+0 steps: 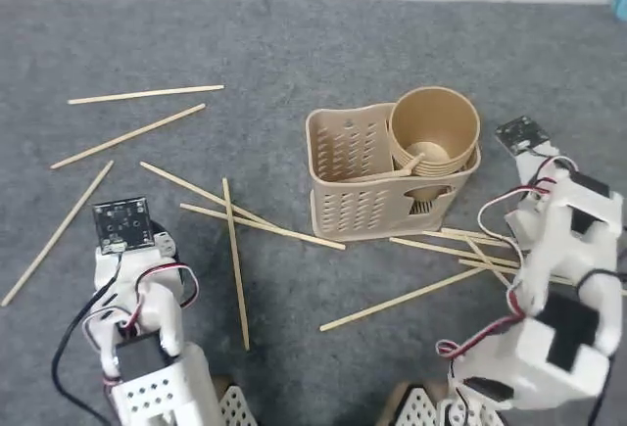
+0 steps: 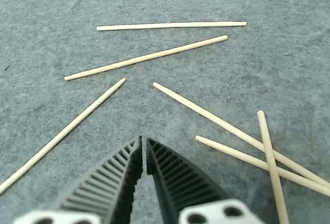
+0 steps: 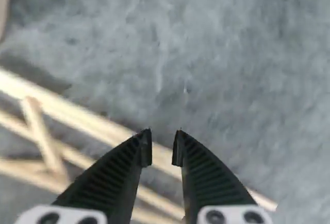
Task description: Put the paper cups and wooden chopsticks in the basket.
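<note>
A tan slotted basket stands mid-table, with stacked paper cups in its right compartment and a chopstick lying across the inside. Wooden chopsticks lie loose on the grey carpet: several on the left and several by the basket's right foot. My left gripper is shut and empty, low over bare carpet, with chopsticks fanned out ahead of it. My right gripper is slightly open just above a chopstick that passes under its tips.
The left arm sits at the front left, the right arm at the front right beside the basket. Crossed chopsticks lie between the left arm and the basket. Bare carpet stretches across the back.
</note>
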Controlling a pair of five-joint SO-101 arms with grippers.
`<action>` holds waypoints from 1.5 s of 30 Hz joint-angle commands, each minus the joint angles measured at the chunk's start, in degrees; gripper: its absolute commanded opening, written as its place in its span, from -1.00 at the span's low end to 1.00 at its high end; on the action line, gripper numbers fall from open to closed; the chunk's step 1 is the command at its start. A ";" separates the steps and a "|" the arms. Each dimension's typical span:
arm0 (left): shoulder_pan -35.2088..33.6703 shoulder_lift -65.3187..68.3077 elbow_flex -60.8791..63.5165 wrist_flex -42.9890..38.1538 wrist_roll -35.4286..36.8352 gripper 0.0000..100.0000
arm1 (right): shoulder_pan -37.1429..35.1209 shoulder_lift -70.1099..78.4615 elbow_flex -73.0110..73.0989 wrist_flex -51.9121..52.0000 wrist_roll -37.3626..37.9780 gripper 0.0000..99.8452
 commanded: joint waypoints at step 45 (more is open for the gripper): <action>0.00 0.53 -0.22 0.26 -0.53 -0.97 | 1.36 -3.47 9.05 -9.89 10.29 -0.94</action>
